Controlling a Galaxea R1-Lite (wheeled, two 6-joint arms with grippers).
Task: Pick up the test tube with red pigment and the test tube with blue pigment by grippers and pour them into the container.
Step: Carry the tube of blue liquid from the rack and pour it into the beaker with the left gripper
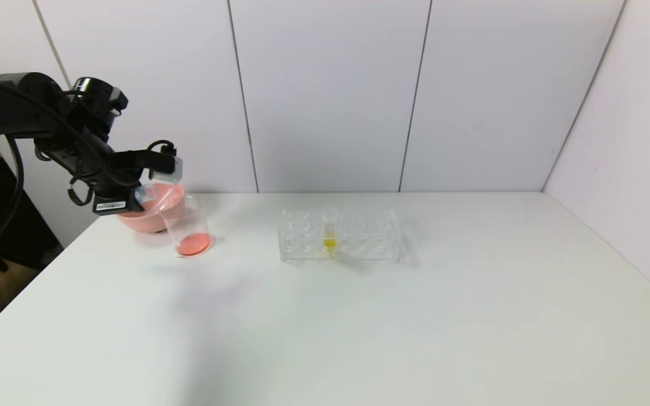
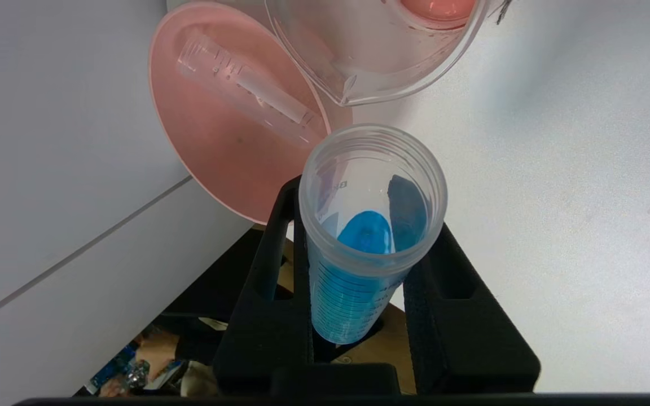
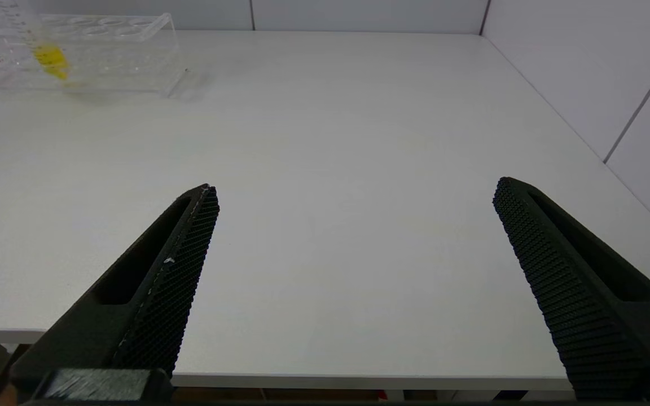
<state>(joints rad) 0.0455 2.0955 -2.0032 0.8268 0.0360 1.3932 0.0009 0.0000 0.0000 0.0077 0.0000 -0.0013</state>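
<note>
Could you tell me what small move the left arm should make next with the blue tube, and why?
Probably tip it further toward the beaker. The left gripper is shut on the test tube with blue pigment, whose mouth sits just short of the beaker's lip, and the blue liquid is still inside. The beaker holds only red.

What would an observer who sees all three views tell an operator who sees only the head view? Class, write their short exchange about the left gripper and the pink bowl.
Operator: From the head view I cannot see between the fingers. Is the left gripper holding anything?
Observer: Yes. The left gripper is shut on the test tube with blue pigment, and there is blue liquid inside it.
Operator: Is anything in the pink bowl?
Observer: A clear tube that looks empty lies on its side in the pink bowl, beside the container.
</note>
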